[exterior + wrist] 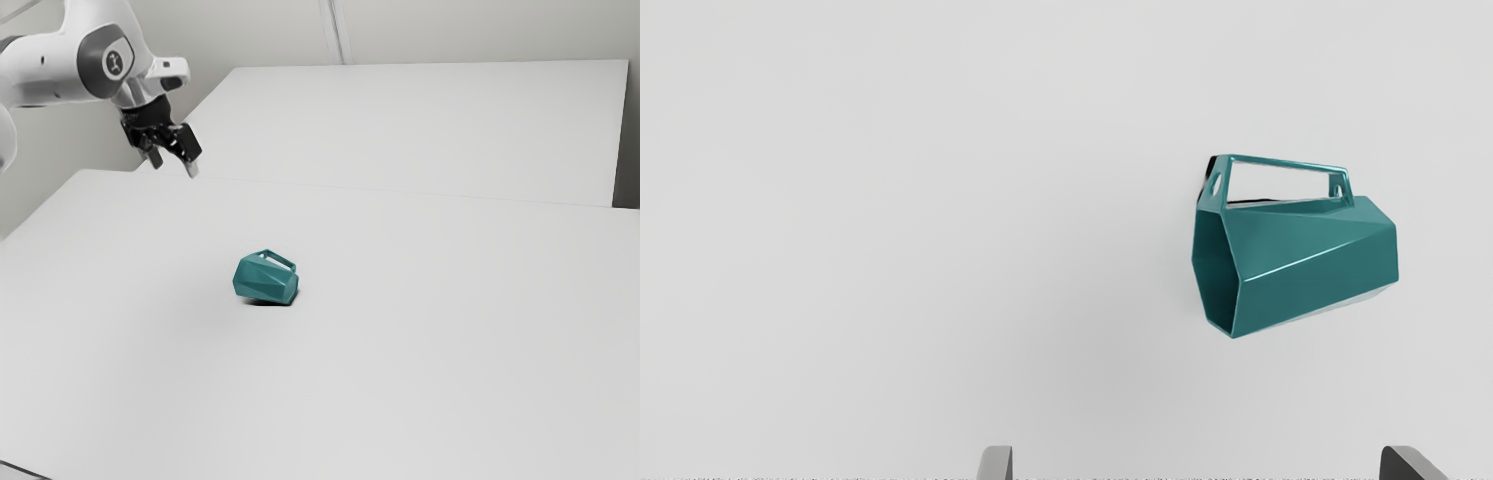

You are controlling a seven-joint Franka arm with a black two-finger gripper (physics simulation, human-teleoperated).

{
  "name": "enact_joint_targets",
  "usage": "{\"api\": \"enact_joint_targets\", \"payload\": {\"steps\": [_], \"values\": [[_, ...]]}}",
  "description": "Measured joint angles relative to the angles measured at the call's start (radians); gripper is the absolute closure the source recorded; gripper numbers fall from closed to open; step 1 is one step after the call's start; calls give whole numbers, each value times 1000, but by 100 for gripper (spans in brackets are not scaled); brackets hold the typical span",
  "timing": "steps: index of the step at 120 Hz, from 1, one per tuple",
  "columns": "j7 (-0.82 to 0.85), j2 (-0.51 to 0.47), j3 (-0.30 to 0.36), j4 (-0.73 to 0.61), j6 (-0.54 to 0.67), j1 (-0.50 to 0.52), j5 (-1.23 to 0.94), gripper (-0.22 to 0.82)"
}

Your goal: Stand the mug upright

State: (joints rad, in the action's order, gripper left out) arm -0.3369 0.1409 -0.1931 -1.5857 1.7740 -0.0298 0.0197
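Observation:
My gripper (174, 168) hangs high above the table at the exterior view's upper left, well apart from the mug. In the wrist view the gripper (1196, 463) is open, its two fingertips wide apart with nothing between them. A teal faceted mug (266, 278) lies on its side on the table, toward the exterior view's right from my gripper and lower down. The mug (1306, 260) shows its dark hollow mouth at one end, with the angular handle along its side. Its underside is hidden.
A plain white table (420, 330) extends around the mug. Behind it stands a pale raised panel or surface (420, 130), and a dark line crosses the exterior view's lower left corner.

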Motion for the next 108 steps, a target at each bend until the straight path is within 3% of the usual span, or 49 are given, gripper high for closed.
{"api": "enact_joint_targets", "payload": {"steps": [16, 34, 62, 108], "values": [[4, -22, -9, -40, 15, -12, 31, 0], [-11, -68, -33, -213, 78, 17, 187, 0], [-23, -74, -91, -351, 140, 41, 353, 0], [-61, -7, -94, -429, 169, 35, 576, 0]]}}
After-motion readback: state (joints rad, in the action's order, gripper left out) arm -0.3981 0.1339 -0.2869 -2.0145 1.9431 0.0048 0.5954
